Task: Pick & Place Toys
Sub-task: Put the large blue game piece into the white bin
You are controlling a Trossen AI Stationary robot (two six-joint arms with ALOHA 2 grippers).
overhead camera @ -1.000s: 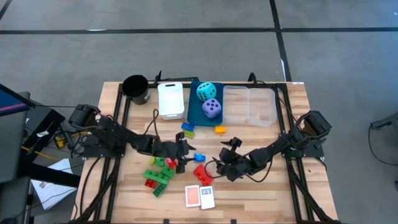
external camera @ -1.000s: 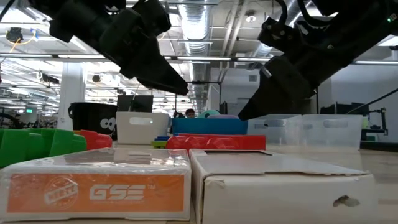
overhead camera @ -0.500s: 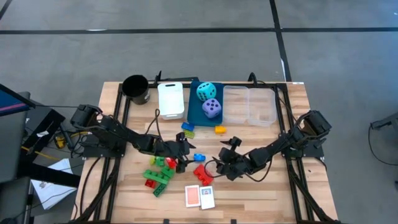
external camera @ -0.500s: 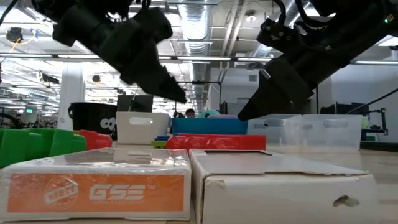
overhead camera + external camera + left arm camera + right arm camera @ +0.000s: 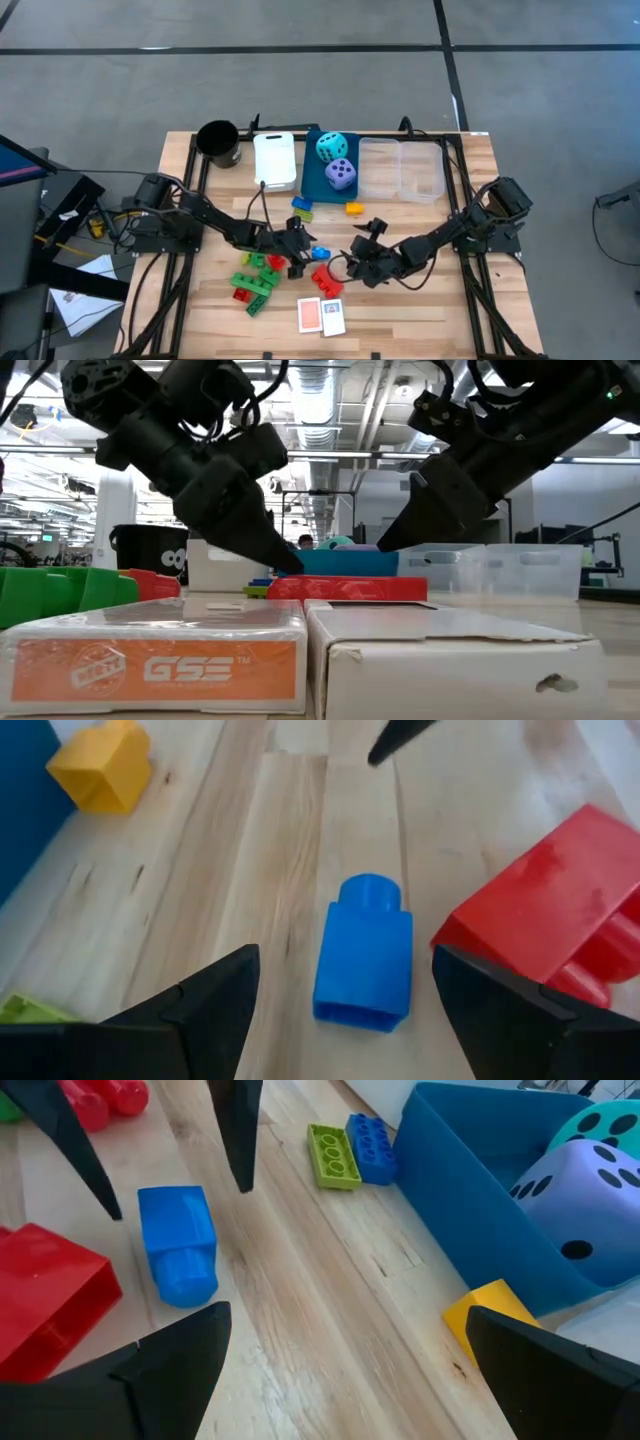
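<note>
Between open left tool [image 5: 340, 1000] fingers, blue brick [image 5: 365, 953]

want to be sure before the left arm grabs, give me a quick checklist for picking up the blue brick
1. Left gripper open: ok.
2. Blue brick sits between its fingers: ok.
3. Brick free of neighbours: ok, the red brick lies beside it with a gap.
4. Right gripper out of the way: not ok, it is open and close by, facing the same brick.
5. Blue bin has room: cannot tell, two dice already fill much of it.
</note>
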